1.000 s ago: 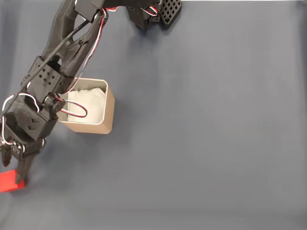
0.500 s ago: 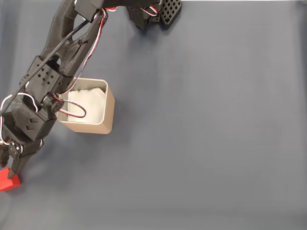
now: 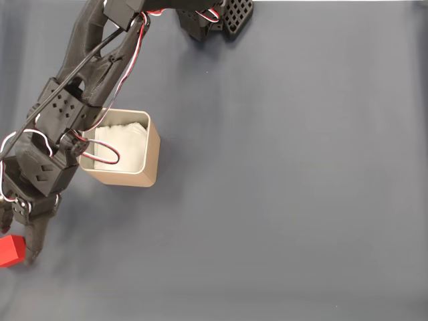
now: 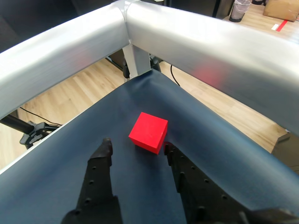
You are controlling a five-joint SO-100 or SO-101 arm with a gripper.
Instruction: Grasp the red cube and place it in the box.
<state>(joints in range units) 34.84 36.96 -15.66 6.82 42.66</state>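
Step in hand: approach; the red cube is not yet grasped.
My gripper: fingers apart, clamped on nothing; cube just ahead of the tips, touching the right one.
Cube location: on the mat near the table corner, wrist view; far left edge, fixed view.
Next move: advance to straddle the cube, then close.
Box: white padding inside, no cube.

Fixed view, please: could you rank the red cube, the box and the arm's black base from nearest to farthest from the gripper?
From the gripper:
1. Red cube, touching distance, bottom-left corner.
2. Box, up and to the right, partly under the arm.
3. Black base, top edge, farthest.
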